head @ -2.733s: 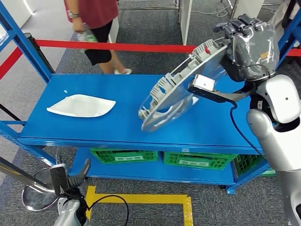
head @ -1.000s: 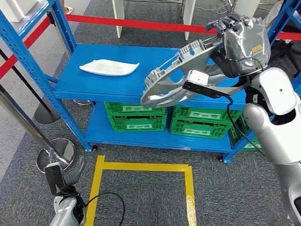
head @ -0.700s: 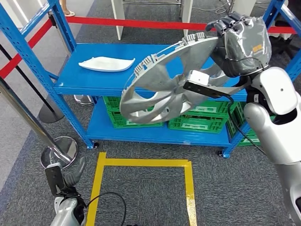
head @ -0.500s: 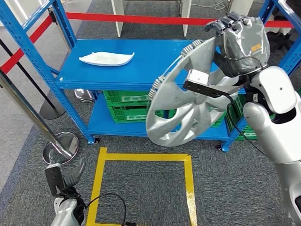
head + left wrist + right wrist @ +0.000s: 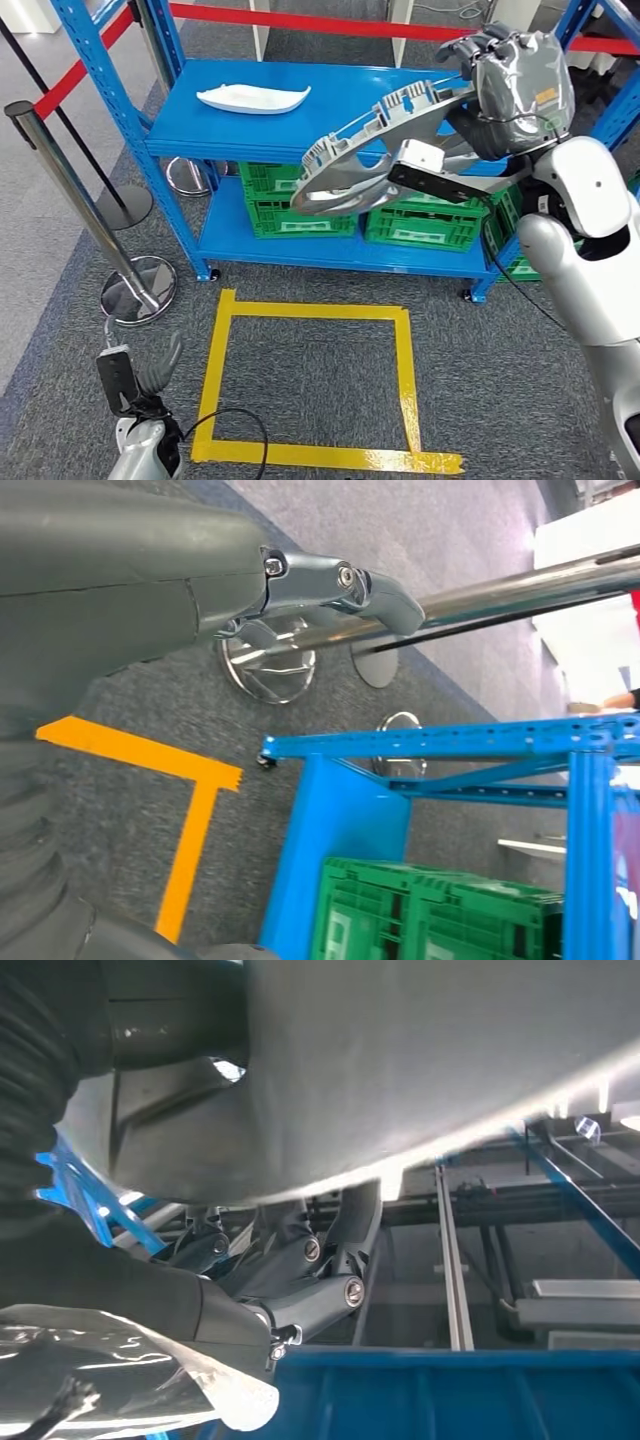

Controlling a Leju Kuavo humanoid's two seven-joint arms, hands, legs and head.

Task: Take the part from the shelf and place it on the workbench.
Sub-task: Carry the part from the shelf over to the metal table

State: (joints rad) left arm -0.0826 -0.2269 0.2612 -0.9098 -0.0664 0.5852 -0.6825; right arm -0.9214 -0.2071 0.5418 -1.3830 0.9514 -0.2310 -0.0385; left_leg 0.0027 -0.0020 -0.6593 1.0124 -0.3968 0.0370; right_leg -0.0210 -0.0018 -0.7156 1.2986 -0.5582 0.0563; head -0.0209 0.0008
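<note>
Hanging low beside the body, the left hand (image 5: 155, 375) is carrying nothing; its fingers (image 5: 377, 585) are lying loosely apart over the carpet, since the job needs one arm. Just beyond it the yellow floor marking (image 5: 313, 385) is framing a floor spot in front of the shelf (image 5: 355, 90), probably where the wheel cover is meant to be set down.

Higher up, the right hand (image 5: 513, 85) is gripping the silver wheel cover (image 5: 377, 150) by its rim. In the right wrist view the fingers (image 5: 317, 1290) are curling under the cover's edge, closed on it, which is keeping the broad disc from sliding out. The cover is being held nearly flat, tilted slightly, in the air in front of the shelf's front edge toward its right end, touching nothing; that clearance suggests the carry has begun and the placing is still to come.

Farther back, a white part (image 5: 253, 98) is lying near the left end of the top shelf, and green crates (image 5: 362, 215) are sitting on the lower shelf. A chrome barrier post (image 5: 75, 180) is standing left of the shelf, with red tape (image 5: 302, 20) roping off the area beyond.
</note>
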